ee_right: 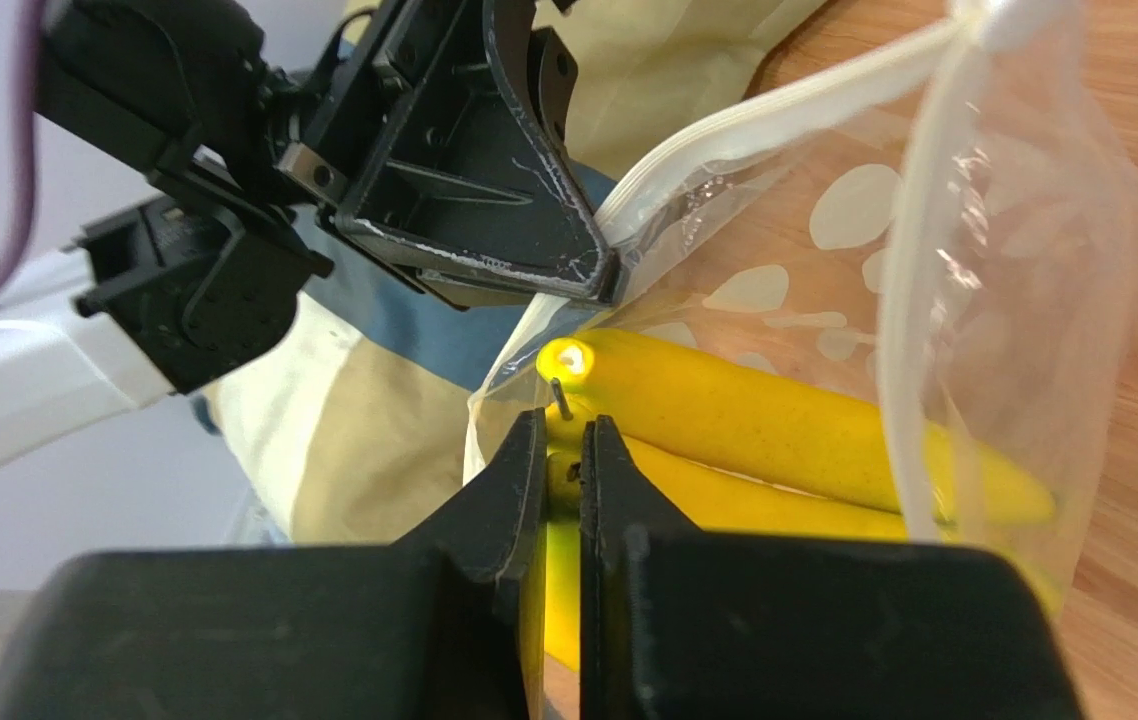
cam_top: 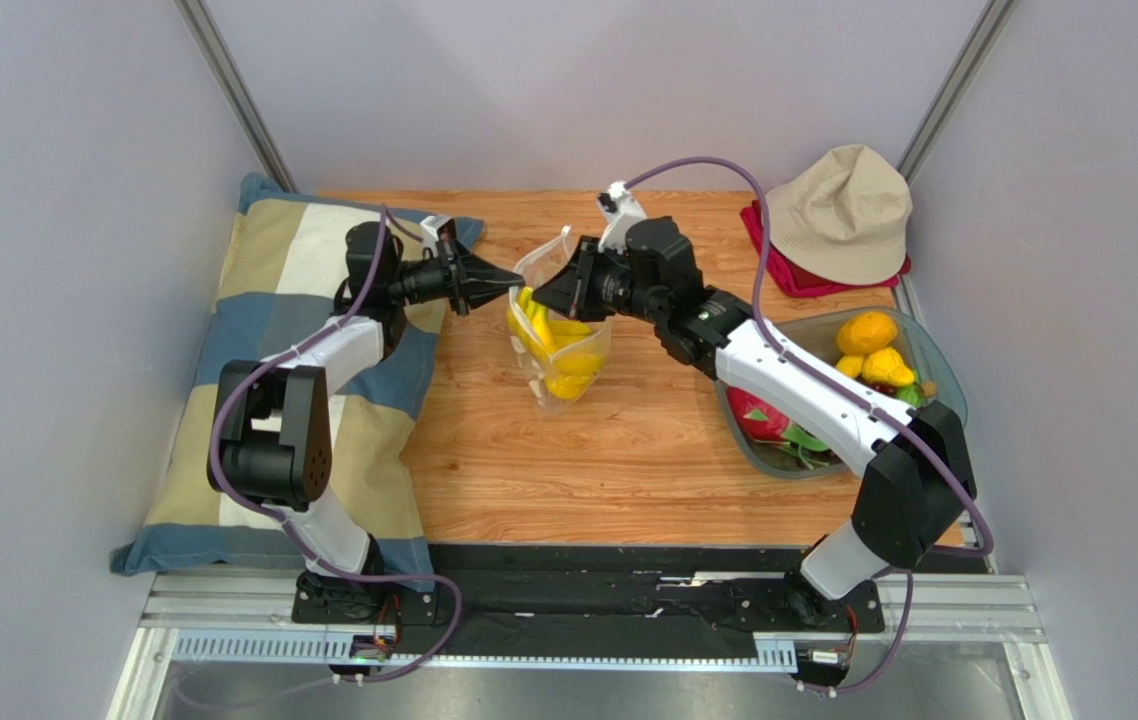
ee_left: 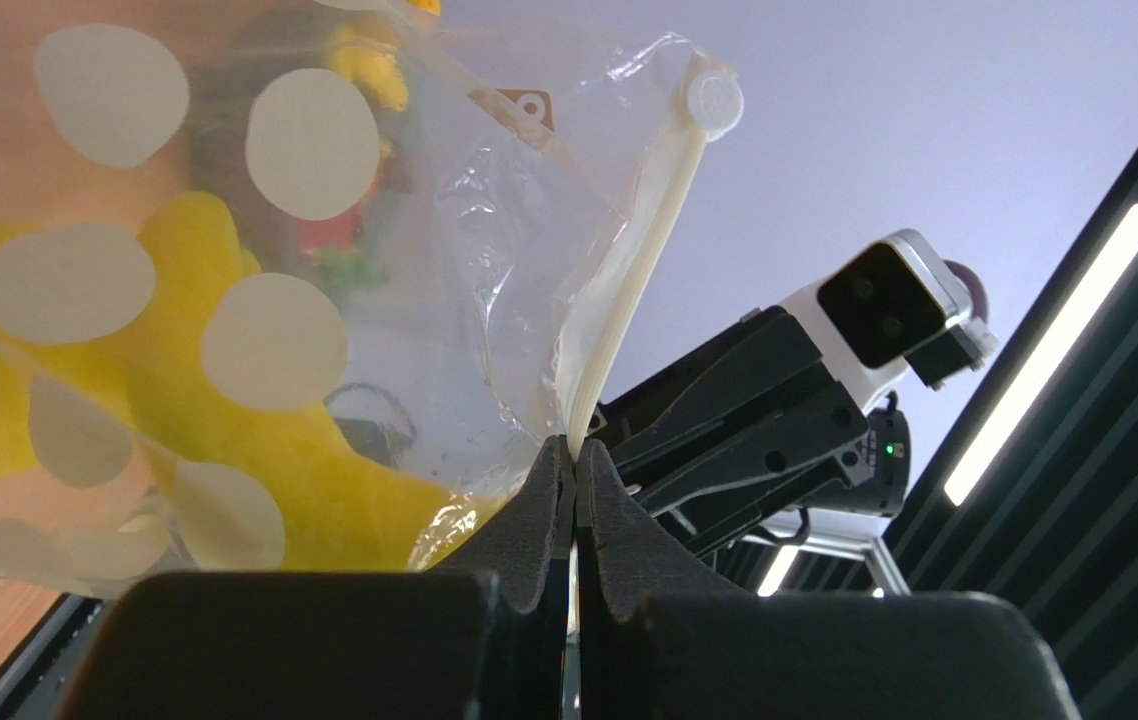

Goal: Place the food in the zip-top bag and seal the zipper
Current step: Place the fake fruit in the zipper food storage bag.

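The zip-top bag (cam_top: 560,342) hangs upright over the table, clear with white dots, and yellow bananas (cam_top: 566,360) fill it. My left gripper (cam_top: 512,279) is shut on the whitish zipper (ee_left: 638,248) at the left end of the bag's mouth. In the left wrist view the strip rises straight out of that gripper (ee_left: 577,458). My right gripper (ee_right: 566,435) reaches into the mouth from the right. Its jaws are nearly together on the stem end of the bananas (ee_right: 771,420). The bag's mouth stands open between the two grippers.
A grey tray (cam_top: 939,348) at the right holds an orange (cam_top: 868,330), a yellow fruit (cam_top: 888,366) and a pink dragon fruit (cam_top: 756,413). A beige hat (cam_top: 841,210) lies on red cloth (cam_top: 783,270) at the back right. A checked pillow (cam_top: 290,300) covers the left side.
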